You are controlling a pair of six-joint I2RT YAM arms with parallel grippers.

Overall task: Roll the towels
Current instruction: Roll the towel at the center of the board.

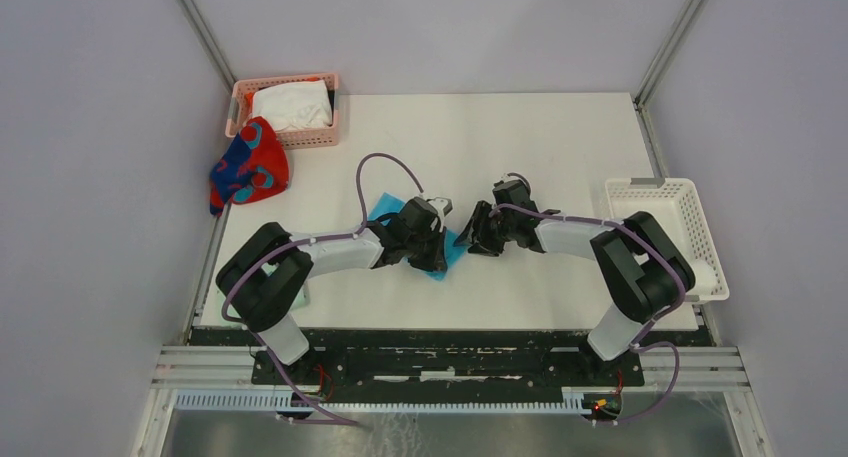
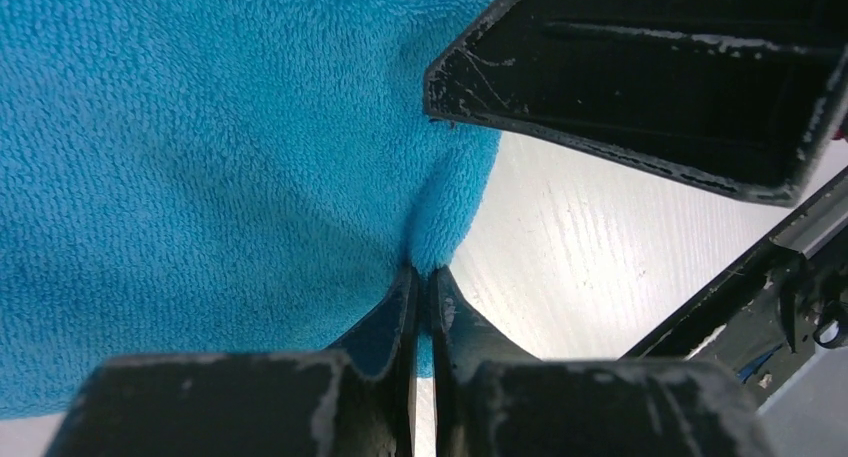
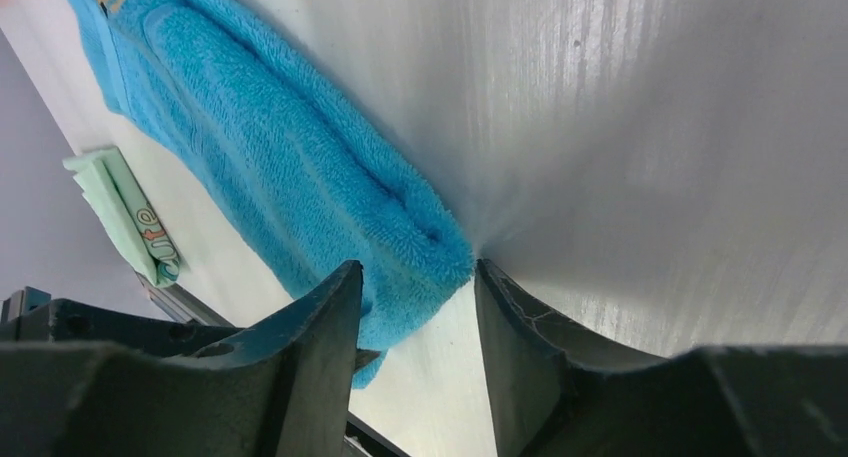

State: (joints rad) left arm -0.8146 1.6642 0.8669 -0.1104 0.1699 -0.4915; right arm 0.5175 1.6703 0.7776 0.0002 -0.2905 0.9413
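Note:
The turquoise-blue towel lies folded in a long strip at the table's middle. My left gripper is shut on its edge; in the left wrist view the cloth puckers where the gripper pinches it. My right gripper faces it from the right and is open. In the right wrist view the strip's end sits between the spread fingers, unpinched. The white towel lies in a pink basket. The red and dark-blue towel hangs over the table's left edge.
A white basket with a white rolled cloth in it stands at the table's right edge. A pale mint-green folded cloth lies near the front left edge, by the left arm's base. The right gripper's black finger fills the upper right of the left wrist view.

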